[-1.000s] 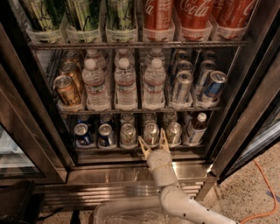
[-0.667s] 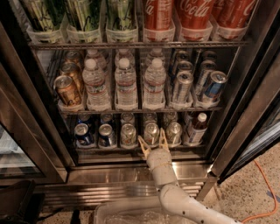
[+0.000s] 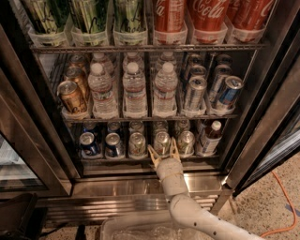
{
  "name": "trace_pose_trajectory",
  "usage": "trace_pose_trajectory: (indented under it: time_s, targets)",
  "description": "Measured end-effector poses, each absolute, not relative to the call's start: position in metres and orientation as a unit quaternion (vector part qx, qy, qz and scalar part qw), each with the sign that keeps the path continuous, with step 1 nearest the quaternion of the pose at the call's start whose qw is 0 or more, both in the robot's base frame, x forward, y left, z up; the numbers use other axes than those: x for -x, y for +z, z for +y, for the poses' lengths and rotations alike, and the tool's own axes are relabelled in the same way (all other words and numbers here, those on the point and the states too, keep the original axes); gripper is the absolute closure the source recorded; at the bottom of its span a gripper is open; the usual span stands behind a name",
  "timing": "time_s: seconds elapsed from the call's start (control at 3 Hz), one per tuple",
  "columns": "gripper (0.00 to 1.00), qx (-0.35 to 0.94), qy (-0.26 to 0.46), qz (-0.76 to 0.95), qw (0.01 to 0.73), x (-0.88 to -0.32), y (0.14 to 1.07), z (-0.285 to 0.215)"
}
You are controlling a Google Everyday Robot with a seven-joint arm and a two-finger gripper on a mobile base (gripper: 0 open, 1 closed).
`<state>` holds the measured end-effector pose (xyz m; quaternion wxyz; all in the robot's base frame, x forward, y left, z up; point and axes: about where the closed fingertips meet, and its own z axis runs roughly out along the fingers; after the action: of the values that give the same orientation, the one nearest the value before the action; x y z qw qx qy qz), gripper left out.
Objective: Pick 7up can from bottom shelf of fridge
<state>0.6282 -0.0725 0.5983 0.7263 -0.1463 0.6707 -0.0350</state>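
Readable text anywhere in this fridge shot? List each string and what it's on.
"Coca-Cola": white script on the red can on the top rack; cut off on the red cans beside it.
green drinks, top rack: dark markings, unreadable.
water bottles and middle-rack cans: labels too blurred.
7up can on the bottom shelf, between the open fingers of the gripper: no legible print.

cans [image 3: 137,144], gripper [image 3: 163,151] fingers [image 3: 153,154] at bottom shelf [image 3: 117,160]
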Motion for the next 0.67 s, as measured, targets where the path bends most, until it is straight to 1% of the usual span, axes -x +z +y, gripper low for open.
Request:
trace_pose_trajectory:
  time_s: [0.33,0.67]
  targets:
    - [0.49,0.146,-0.033,0.675,0.723,-0.6309,0.5948,-0.0724]
    - [0.72,0.147,-0.024,0.680,0.718,-0.6329,0.5920,-0.0713]
